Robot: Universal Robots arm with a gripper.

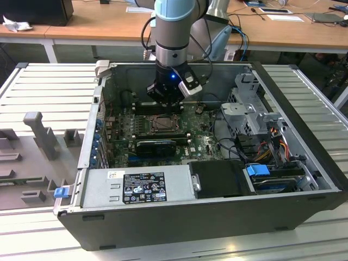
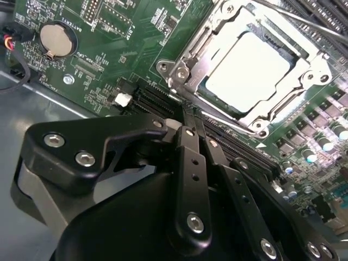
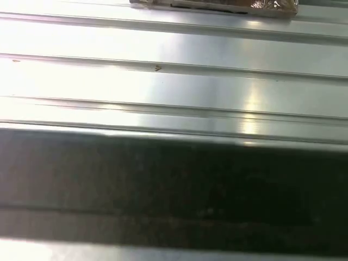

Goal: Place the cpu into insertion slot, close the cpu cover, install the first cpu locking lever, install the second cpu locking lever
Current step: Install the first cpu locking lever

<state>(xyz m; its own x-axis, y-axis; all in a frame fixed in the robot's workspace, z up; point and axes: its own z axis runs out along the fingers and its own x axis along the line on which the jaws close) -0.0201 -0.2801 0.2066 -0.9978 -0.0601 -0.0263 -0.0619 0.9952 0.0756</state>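
**Gripper (image 2: 189, 117) hovering shut beside the insertion slot (image 1: 163, 124)**

Both my fingers are pressing together with nothing between them, just at the rim of the slot. The cpu (image 2: 247, 65) is lying flat inside it, showing pale and smooth through the window of the cpu cover (image 2: 187, 60). I am judging the chip light but fragile, best taken by its edges. The stamped metal frame is looking thin, stiff and slippery.

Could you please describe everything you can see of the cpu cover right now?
The cpu cover is a thin, shiny silvery metal frame with a square window, lying flat and closed over the pale cpu, which shows through it. It sits among green circuit board. The shut gripper is close to one corner; contact cannot be told.
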